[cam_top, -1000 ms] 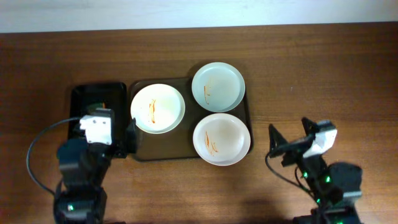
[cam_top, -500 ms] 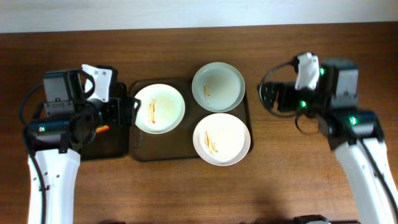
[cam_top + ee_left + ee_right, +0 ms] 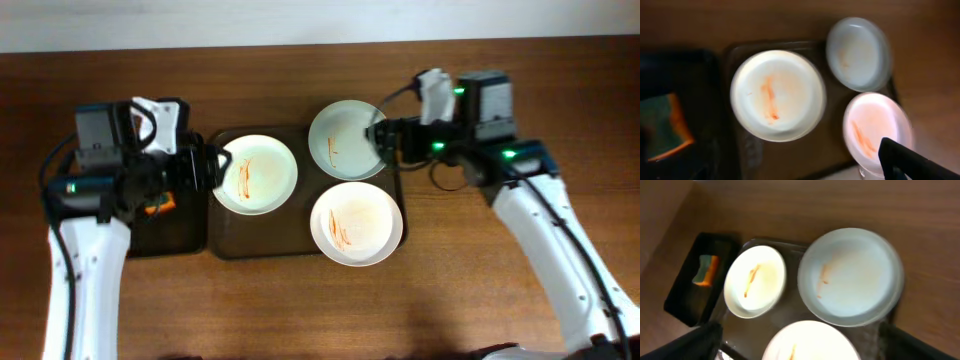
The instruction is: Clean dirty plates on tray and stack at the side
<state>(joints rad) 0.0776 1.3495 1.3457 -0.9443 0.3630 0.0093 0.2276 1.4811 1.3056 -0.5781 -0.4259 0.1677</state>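
Note:
Three white plates with orange-brown streaks lie on the brown tray [image 3: 228,240]: one at the left [image 3: 254,173], one at the back right [image 3: 349,140], one at the front right [image 3: 356,223]. My left gripper [image 3: 207,168] hovers at the tray's left edge beside the left plate and looks open and empty. Only its right finger [image 3: 905,161] shows clearly in the left wrist view, over the front right plate [image 3: 872,127]. My right gripper [image 3: 384,140] is wide open and empty over the right rim of the back right plate [image 3: 850,277].
A smaller black tray [image 3: 180,235] stands left of the brown tray, holding a green and orange sponge [image 3: 160,207], which also shows in the right wrist view [image 3: 706,270]. Bare wooden table surrounds both trays.
Both arms have swung toward the back of the table. The left gripper stayed at the tray's left edge; the right gripper moved left over the back right plate. Plates have not moved.

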